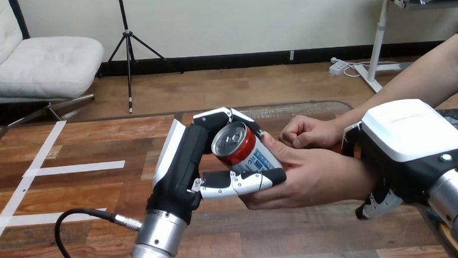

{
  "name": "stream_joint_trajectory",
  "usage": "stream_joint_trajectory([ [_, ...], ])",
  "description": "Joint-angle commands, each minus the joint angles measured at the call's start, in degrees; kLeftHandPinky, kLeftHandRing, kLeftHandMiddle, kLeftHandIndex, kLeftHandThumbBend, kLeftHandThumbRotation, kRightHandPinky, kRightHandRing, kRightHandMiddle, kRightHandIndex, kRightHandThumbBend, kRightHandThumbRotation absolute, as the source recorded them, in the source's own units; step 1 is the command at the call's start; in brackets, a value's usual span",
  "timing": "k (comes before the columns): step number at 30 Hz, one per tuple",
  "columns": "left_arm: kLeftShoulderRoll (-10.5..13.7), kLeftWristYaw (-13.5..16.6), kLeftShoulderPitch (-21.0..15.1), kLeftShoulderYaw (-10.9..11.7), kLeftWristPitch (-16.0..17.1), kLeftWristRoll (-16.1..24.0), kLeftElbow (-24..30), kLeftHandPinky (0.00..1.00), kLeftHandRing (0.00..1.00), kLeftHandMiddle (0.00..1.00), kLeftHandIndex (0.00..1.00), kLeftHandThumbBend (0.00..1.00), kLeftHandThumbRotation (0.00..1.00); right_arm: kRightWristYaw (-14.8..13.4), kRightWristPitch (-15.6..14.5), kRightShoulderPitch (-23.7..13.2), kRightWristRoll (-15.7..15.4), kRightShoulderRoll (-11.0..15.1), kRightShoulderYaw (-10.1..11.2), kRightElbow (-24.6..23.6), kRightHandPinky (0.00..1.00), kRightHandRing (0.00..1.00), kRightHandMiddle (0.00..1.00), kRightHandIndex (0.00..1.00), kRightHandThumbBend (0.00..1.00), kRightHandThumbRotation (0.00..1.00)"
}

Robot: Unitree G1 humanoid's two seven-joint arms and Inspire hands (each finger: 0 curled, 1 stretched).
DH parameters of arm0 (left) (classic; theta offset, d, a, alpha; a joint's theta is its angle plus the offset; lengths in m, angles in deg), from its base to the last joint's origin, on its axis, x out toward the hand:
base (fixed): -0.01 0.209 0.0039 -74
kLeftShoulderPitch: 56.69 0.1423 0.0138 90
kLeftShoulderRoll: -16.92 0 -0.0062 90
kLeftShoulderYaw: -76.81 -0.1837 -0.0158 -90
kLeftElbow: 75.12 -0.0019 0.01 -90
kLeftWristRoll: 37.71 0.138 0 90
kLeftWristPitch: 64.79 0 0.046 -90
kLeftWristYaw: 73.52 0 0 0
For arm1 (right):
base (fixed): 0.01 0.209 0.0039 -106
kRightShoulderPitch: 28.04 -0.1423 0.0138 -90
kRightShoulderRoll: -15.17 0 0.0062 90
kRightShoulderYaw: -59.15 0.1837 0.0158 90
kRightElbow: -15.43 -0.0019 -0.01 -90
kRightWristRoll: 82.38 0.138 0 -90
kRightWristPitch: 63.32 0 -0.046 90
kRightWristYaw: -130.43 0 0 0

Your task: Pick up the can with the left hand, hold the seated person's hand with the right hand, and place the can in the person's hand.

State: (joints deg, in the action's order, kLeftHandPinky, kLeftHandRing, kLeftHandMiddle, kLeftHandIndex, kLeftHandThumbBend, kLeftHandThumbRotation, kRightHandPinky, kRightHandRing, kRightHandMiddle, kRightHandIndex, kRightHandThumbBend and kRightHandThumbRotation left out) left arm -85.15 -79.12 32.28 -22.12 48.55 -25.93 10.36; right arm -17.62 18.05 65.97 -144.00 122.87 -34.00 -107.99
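Head view: can perhaps above table

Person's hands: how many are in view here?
2. The nearer hand curls thumb up around the can that the left robot hand grips; the right robot hand wraps its wrist. The closed hand rests just behind it.

Red-and-blue can, tilted, against the person's hand
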Motion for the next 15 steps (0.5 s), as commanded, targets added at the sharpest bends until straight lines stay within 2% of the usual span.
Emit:
stream_joint_trajectory([
  [1,1.4,-1.7,-1.8,-0.3,-0.8,-0.7,2.6,0.55,0.7,0.76,0.75,0.93,0.21,-0.5,-0.8,-2.5,-0.9,-0.2,1.4,-0.4,0.43,0.51,0.56,0.6,0.91,0.0],
  [5,1.8,-3.0,-1.9,-0.4,-1.3,-1.3,2.8,0.63,0.78,0.84,0.83,0.97,0.27,-0.2,-0.8,-2.6,-1.1,-0.2,1.3,-0.4,0.46,0.54,0.58,0.61,0.9,0.0],
  [15,3.2,-5.8,-2.2,-0.7,-2.4,-1.5,3.4,0.8,0.9,0.94,0.94,1.0,0.38,-0.8,-0.7,-2.5,-0.9,-0.3,1.3,-0.2,0.5,0.57,0.61,0.62,0.91,0.0],
])
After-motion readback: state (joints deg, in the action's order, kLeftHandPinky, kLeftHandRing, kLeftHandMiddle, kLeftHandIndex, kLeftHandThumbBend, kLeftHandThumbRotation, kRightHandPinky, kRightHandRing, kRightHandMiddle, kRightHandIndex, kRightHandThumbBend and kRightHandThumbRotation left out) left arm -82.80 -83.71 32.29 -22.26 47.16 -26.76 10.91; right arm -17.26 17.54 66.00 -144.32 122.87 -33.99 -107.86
